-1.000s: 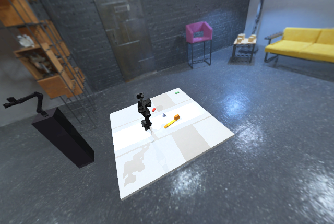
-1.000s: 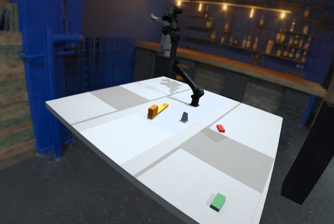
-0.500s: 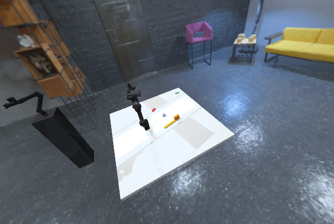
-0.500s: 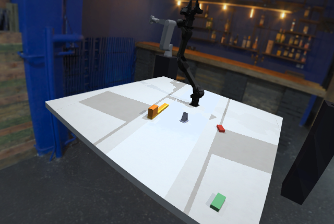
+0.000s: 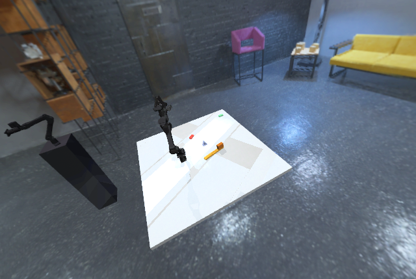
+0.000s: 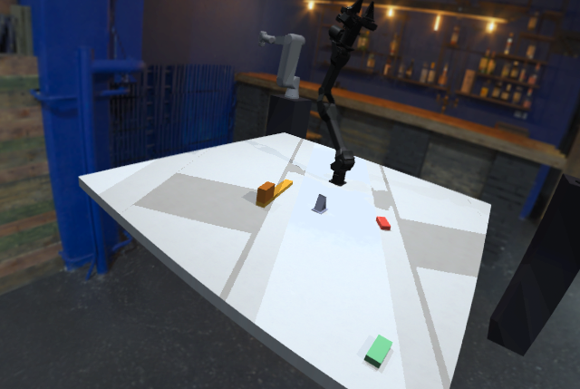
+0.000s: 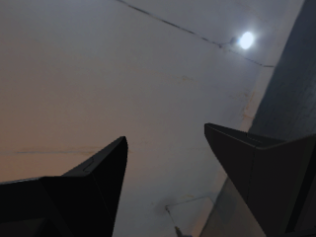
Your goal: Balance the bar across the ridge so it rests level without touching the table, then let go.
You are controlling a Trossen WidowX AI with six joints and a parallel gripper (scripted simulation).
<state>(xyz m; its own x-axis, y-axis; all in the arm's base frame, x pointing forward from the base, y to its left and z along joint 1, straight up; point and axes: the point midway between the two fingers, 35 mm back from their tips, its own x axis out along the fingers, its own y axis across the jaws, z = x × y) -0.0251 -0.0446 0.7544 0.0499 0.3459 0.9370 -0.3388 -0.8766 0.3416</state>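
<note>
Exterior view: bar (image 6: pixel 274 191) lies far below raised hand (image 6: pixel 363 5).

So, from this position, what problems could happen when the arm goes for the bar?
1. The bar carries an orange block at one end, so its balance point probably lies off-centre; a grasp at the middle may tip it on the ridge.
2. The gripper is open, empty and raised high, pointing upward, so it needs a long reorienting descent and could misalign.
3. The red block lies near the ridge and could be bumped.
</note>
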